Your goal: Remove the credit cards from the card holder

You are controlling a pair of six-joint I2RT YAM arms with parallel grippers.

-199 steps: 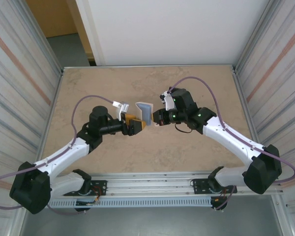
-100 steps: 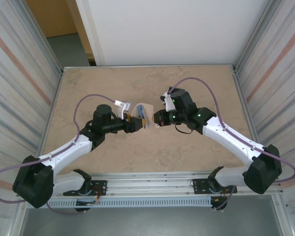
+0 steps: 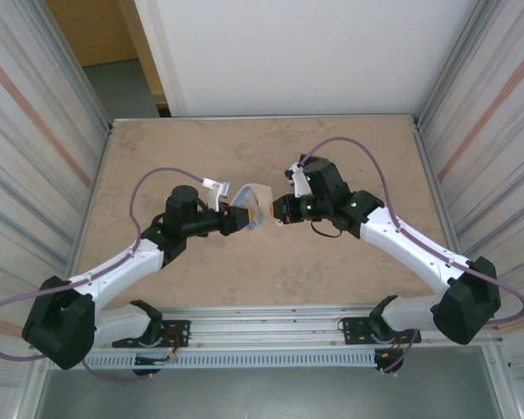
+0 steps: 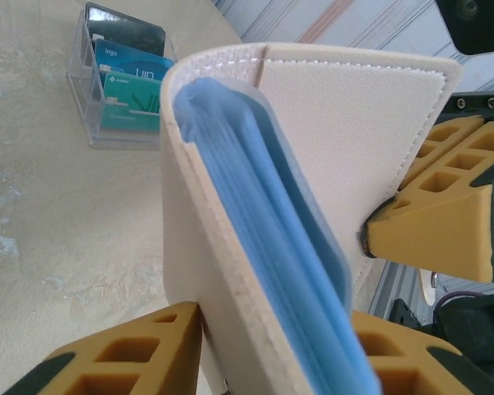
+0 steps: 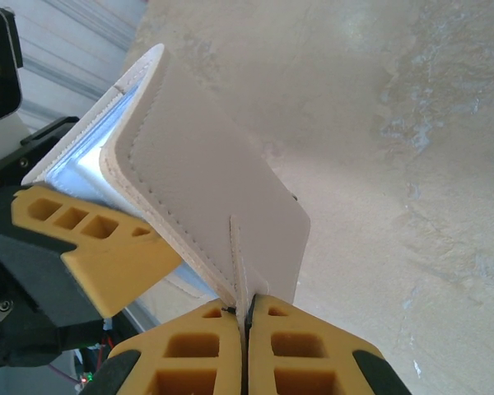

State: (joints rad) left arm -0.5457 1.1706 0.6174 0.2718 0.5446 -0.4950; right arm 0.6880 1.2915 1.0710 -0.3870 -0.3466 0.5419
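1. The wallet is off the table, hanging between the two arms over its middle. It is partly folded, like a half-shut book, with the light blue lining showing.
2. The right gripper has its fingers pressed tight together on a thin strip at the edge of the wallet's outer cover (probably the little tab).
3. The left gripper has the wallet's lower end between its fingers, one against the beige cover and one against the blue inside. That reads as a pinch.
4. Done so far, as I judge it: the wallet is lifted and held from both sides.
5. Not done: no cards poke out of the blue pockets, and neither gripper holds one.
6. A clear box on the table behind holds cards, one dark and the others blue-green. I cannot tell whether they came from the wallet.
7. Left to do: open the wallet wider, find a card edge and draw each one out, which is most of the job.
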